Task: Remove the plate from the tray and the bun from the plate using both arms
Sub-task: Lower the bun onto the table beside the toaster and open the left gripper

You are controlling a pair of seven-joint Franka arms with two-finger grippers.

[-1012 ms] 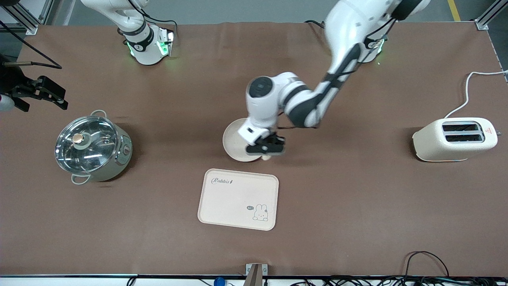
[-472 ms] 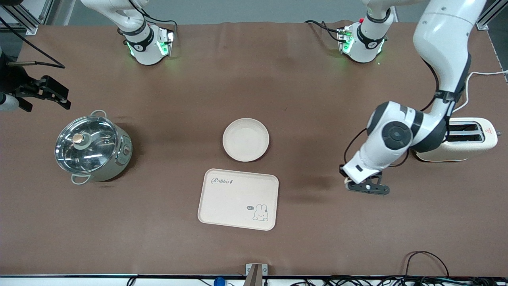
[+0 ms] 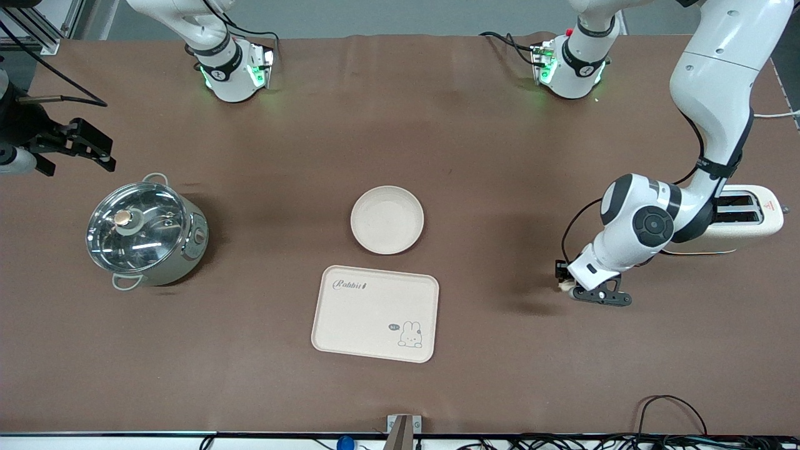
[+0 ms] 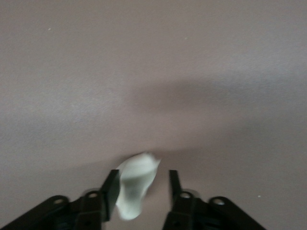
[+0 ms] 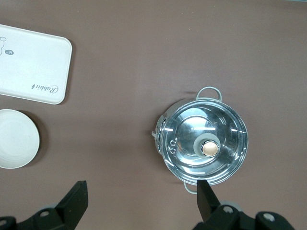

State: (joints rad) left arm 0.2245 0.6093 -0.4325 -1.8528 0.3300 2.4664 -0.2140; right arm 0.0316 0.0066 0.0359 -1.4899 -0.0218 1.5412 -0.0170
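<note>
The round cream plate point(image 3: 387, 220) sits empty on the brown table, just farther from the front camera than the cream "Rabbit" tray point(image 3: 375, 312), which is also empty. My left gripper point(image 3: 575, 288) is low over the table near the toaster, toward the left arm's end. Its fingers are apart around the small pale bun point(image 3: 566, 287). In the left wrist view the bun point(image 4: 136, 184) rests against one finger point(image 4: 111, 189), with a gap to the other, inside the gripper point(image 4: 142, 178). My right gripper point(image 3: 103, 150) is open and empty, waiting above the pot's end of the table.
A steel pot with a glass lid point(image 3: 147, 231) stands toward the right arm's end; it also shows in the right wrist view point(image 5: 204, 146). A cream toaster point(image 3: 744, 215) stands toward the left arm's end, close to the left arm's elbow. Cables lie along the front edge.
My left arm has carried the bun off the plate toward the toaster and lowered it to the table. The plate is now bare. The right arm has barely moved.
</note>
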